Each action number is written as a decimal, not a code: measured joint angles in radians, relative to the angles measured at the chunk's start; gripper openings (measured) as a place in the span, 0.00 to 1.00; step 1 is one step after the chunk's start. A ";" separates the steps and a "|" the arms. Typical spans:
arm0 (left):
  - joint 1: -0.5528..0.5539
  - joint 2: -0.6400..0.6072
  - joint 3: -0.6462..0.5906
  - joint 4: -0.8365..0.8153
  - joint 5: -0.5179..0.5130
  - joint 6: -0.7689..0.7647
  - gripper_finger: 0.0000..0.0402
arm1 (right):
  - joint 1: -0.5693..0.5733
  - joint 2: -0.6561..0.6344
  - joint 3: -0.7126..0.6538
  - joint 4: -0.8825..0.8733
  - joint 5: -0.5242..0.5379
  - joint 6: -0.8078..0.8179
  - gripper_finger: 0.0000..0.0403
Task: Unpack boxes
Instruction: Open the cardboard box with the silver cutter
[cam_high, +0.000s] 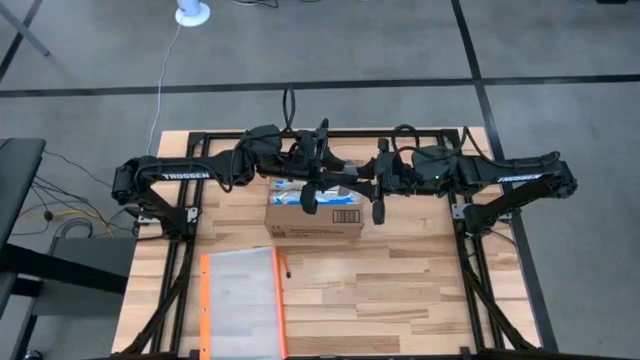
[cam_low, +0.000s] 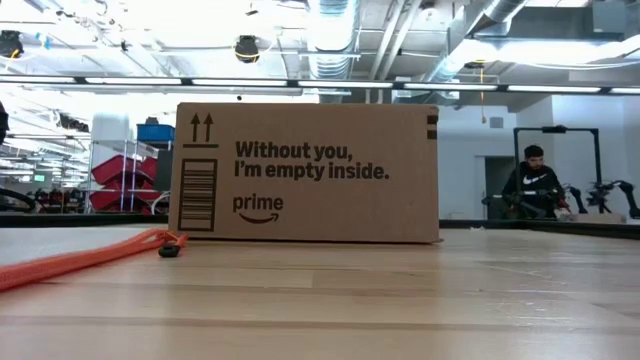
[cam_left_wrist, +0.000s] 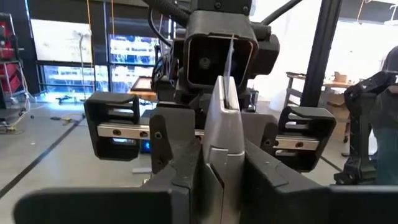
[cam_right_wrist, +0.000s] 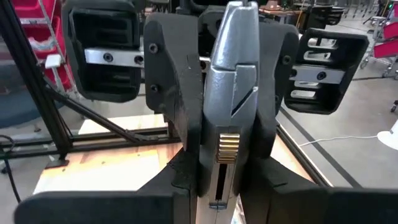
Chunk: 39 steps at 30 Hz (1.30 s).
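A pale wooden desk on a black frame, grey floor with dark tape lines all round it, and a bright workshop with ceiling ducts showing behind in the low view. Nearest the front edge, at about seven o'clock from the desk's middle, lies a clear pouch with an orange edge, flat on the wood; its orange strap and a small dark pull show at the low view's left. Just past it, close to the desk's centre and a touch toward twelve o'clock, stands the cardboard box, brown, printed "Without you, I'm empty inside." with a barcode and two up-arrows on the face turned to the low camera; from above, blue-and-white tape shows on its top. Over that top the two arms meet. The left hand reaches in from nine o'clock, the right hand from three o'clock, and both hang above the box's far edge. A grey utility knife lies roughly level between the dark fingers of the right hand, which are closed against its body. In the left wrist view a grey wedge-shaped piece sits between the left hand's fingers, and I cannot tell if they are gripping it. Farthest off, at the low view's two o'clock, a person in dark clothes stands by other equipment.
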 joint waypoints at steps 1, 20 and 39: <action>0.000 0.000 0.000 0.000 -0.002 0.000 0.15 | 0.000 -0.002 0.000 -0.001 0.000 0.000 0.16; 0.105 -0.112 0.069 0.087 -0.015 -0.024 0.15 | 0.003 -0.221 -0.158 -0.106 0.058 0.083 0.48; 0.077 0.035 -0.095 0.785 0.056 -0.335 0.15 | -0.019 0.037 -0.409 1.112 -0.047 -0.115 0.46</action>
